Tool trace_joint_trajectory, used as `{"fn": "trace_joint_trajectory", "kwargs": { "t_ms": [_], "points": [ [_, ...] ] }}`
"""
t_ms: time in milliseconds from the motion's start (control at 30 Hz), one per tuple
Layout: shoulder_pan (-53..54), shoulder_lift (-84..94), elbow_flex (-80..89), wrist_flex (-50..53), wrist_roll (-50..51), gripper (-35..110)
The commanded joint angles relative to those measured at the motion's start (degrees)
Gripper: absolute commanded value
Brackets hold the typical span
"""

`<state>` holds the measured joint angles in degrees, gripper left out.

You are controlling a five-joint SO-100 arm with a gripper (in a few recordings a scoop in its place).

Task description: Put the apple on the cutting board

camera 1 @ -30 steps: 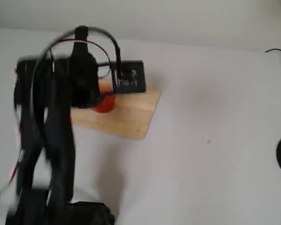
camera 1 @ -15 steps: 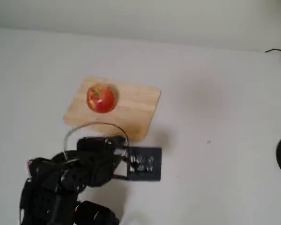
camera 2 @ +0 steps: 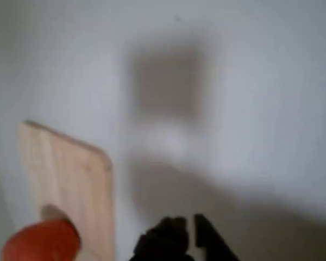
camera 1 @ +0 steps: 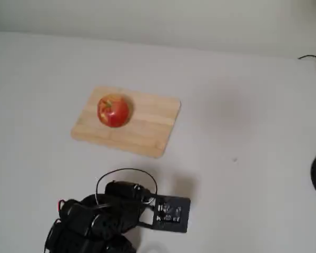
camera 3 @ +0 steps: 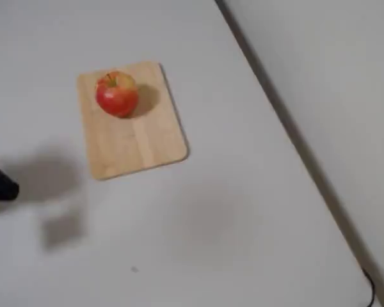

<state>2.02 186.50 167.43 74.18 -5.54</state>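
On the white table [camera 1: 242,105] lies the cutting board [camera 1: 142,124], flat, light wood with lengthwise grain strips and rounded corners. Apple [camera 1: 113,110] sits on the board, toward its left end in a fixed view, red with a yellow-green patch near the stem dimple. It rests on the wood, free of the arm, nothing touching it.

Other fixed view: board [camera 3: 137,134] seen from a different side, long axis running away from the camera; apple [camera 3: 117,93] on its far end, stem up, casting a soft shadow to the right onto the wood. Table edge runs diagonally along the right, grey floor beyond it.

Arm [camera 1: 95,221] is folded low at the bottom left of a fixed view, black, with a looped cable over its top. A small black circuit-board module [camera 1: 171,213] juts from it to the right, just above the table. Arm is well apart from the board, bare table between them.

Wrist view, blurred: gripper [camera 2: 187,236] at the bottom edge, two dark finger tips close together with a narrow gap, nothing between them. Whether they are fully closed, cannot tell from this blur. Board [camera 2: 70,174] shows at lower left, apple [camera 2: 41,242] as a red-orange smear at the bottom left corner. A grey shadow falls on the table above the fingers.
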Motion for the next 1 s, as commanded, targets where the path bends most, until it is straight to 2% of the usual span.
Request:
{"fn": "trace_joint_trajectory", "kwargs": {
  "t_ms": [0,967],
  "points": [
    [0.7,2.02,2.46,0.97,-0.53,0],
    [0.18,2.02,2.55,1.14,-0.79,0]
  ]
}}
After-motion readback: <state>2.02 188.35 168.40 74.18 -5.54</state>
